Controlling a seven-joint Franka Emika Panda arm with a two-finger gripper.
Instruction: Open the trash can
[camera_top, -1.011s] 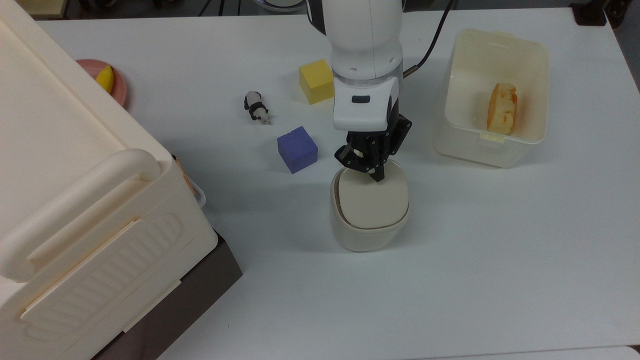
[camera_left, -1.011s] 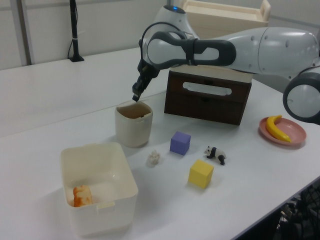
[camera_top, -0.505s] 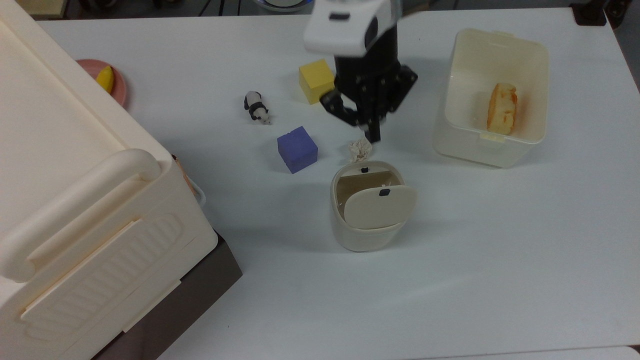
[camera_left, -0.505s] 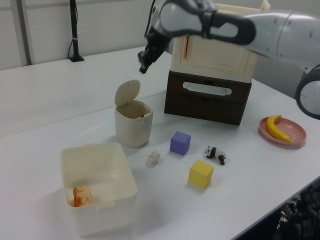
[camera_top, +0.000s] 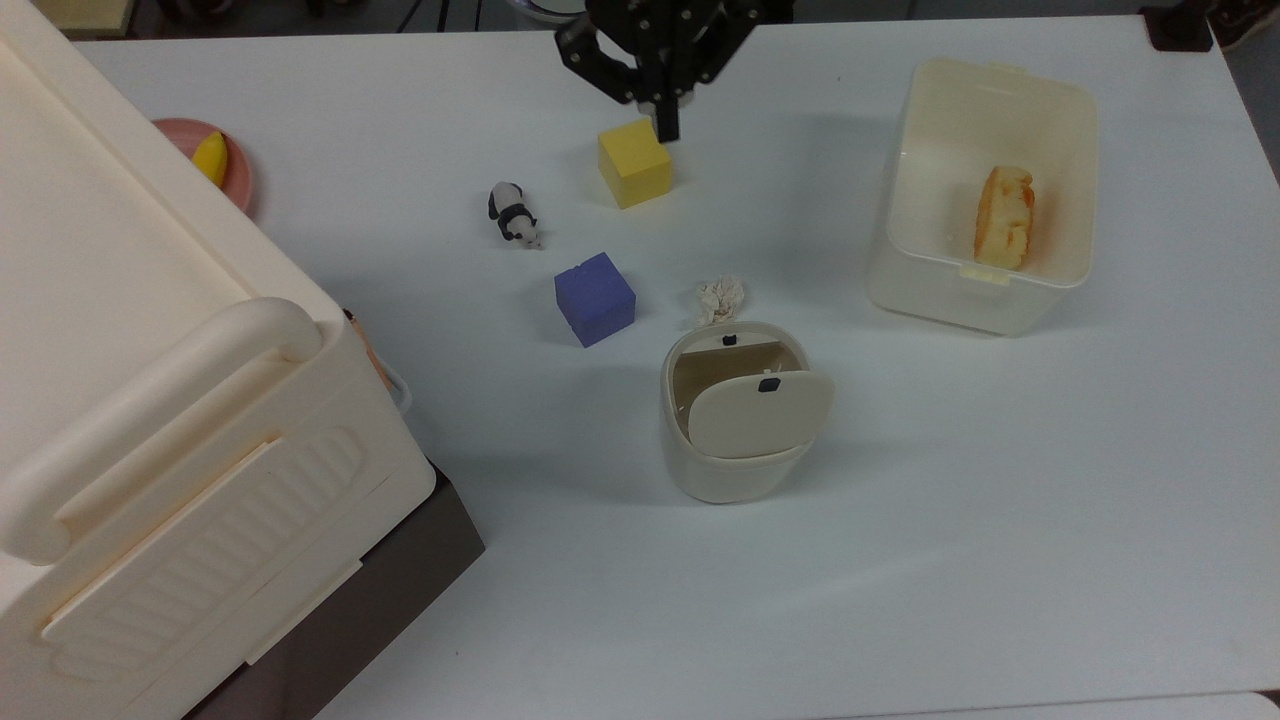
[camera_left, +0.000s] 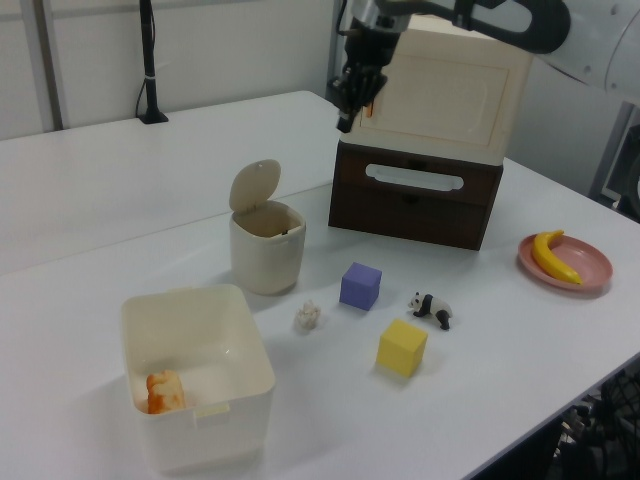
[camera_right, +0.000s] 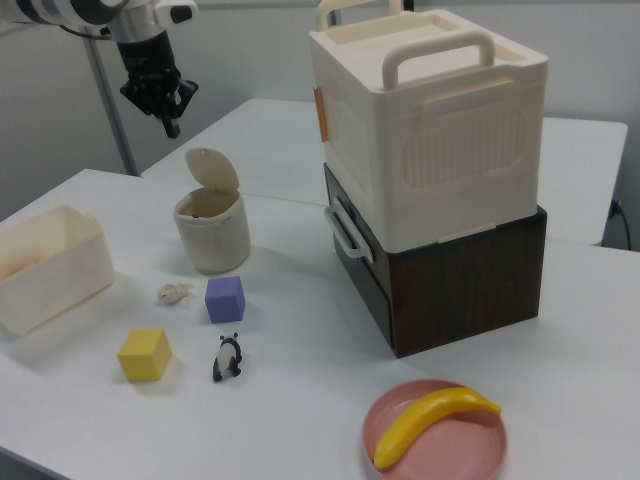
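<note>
The cream trash can stands mid-table with its lid swung up, and the inside shows. In the left view the can has the lid upright at its back; the right view shows the same can. My gripper hangs high above the table, far from the can, over the yellow cube in the top view. Its fingers are shut with nothing in them. It also shows as the gripper in the left view and the gripper in the right view.
A yellow cube, a blue cube, a toy panda and a crumpled paper wad lie near the can. A cream bin holds bread. A large cream box on a brown drawer and a banana plate sit at the top view's left.
One second ago the gripper pressed on the closed lid. The lid then sprang up, and the gripper has risen and drawn back toward the top view's upper edge.
</note>
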